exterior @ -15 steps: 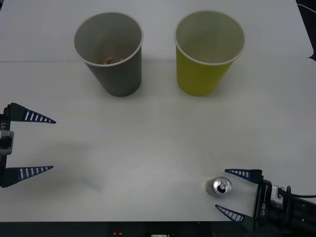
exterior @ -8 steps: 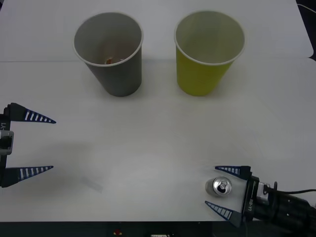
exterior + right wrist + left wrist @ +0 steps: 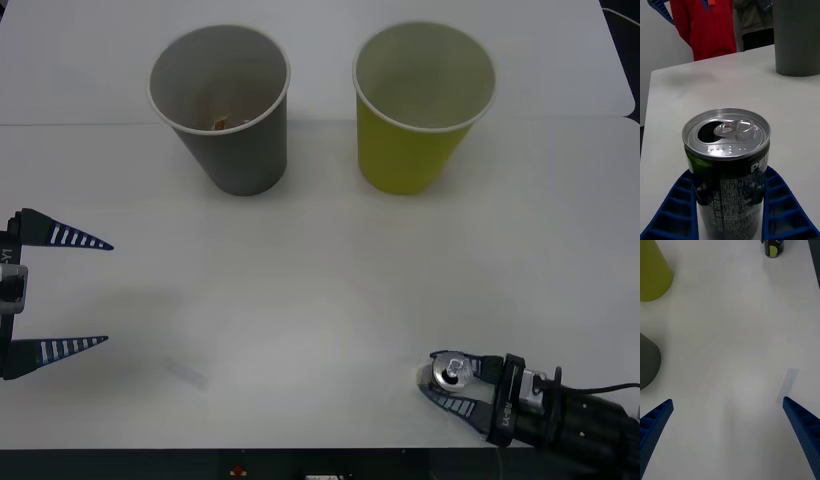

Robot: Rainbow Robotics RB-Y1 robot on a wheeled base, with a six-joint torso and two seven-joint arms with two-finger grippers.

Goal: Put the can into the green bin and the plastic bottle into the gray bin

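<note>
The can (image 3: 448, 373), small and dark with a silver top, stands upright near the table's front edge on the right. My right gripper (image 3: 454, 383) is shut on it, and in the right wrist view the blue fingers (image 3: 679, 210) press against both sides of the can (image 3: 728, 161). The gray bin (image 3: 222, 105) stands at the back left and the green bin (image 3: 420, 105) at the back right. A small brownish thing (image 3: 220, 123) lies inside the gray bin. The plastic bottle is hidden or out of view. My left gripper (image 3: 107, 293) hangs open at the left edge.
A small strip of clear tape (image 3: 190, 372) lies on the white table (image 3: 320, 270) at the front left. In the left wrist view the can (image 3: 774, 247), green bin (image 3: 651, 273) and gray bin (image 3: 647, 360) show beyond my open left gripper (image 3: 727, 402).
My right gripper slid left until its fingers were on either side of the can, then shut on it. The left arm, the cups and the can have not moved.
</note>
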